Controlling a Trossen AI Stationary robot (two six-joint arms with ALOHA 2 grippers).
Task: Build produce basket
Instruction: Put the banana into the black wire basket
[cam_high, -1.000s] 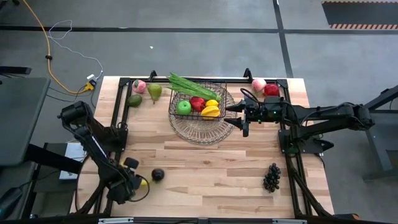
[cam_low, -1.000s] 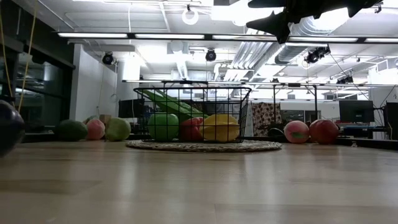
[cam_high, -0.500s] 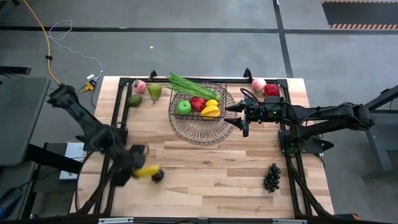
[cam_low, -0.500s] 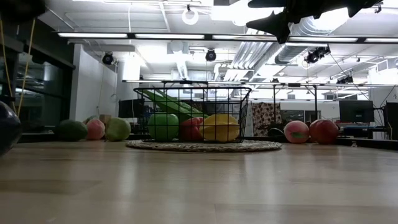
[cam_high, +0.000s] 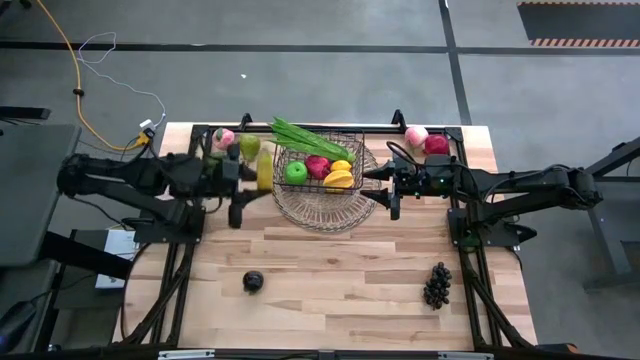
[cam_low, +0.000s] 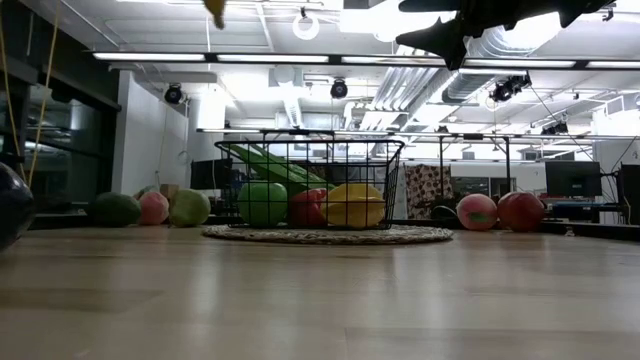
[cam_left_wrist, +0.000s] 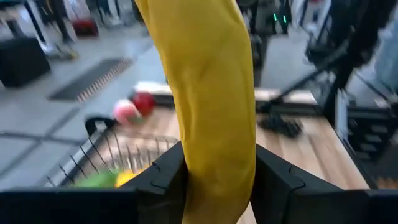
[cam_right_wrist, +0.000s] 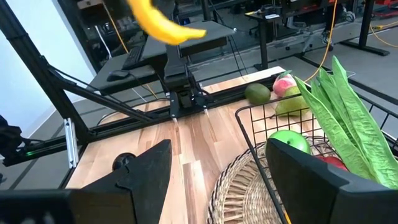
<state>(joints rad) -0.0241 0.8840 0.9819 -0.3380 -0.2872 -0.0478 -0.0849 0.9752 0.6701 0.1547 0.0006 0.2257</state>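
My left gripper (cam_high: 256, 176) is shut on the yellow banana (cam_high: 264, 170), high above the table just left of the dark wire basket (cam_high: 352, 150). The banana also shows in the right wrist view (cam_right_wrist: 163, 25). The basket stands on a paler round wire tray (cam_high: 318, 212) and holds a green apple (cam_high: 295, 172), a red apple (cam_high: 317, 166), yellow fruit (cam_high: 340, 178) and a green leafy bunch (cam_high: 305, 137). My right gripper (cam_high: 386, 188) is open and empty at the basket's right side. My left gripper pinches the banana's middle part (cam_left_wrist: 214, 134) between its two fingers (cam_left_wrist: 163, 177). The fingers come level from the table's left and lie across the banana. The banana is lifted clear of the table, and its long end (cam_left_wrist: 199, 37) reaches out past the fingers.
A peach (cam_high: 224, 138), a pear (cam_high: 248, 147) and a green fruit (cam_high: 216, 160) lie at the far left. A peach (cam_high: 416, 135) and a red apple (cam_high: 436, 144) lie at the far right. A dark plum (cam_high: 254, 281) and grapes (cam_high: 437, 284) lie near the front.
My left gripper has carried the banana up from the table's near left corner, past the plum, toward the far edge and the basket, and has turned level. The plum has stayed where it was.
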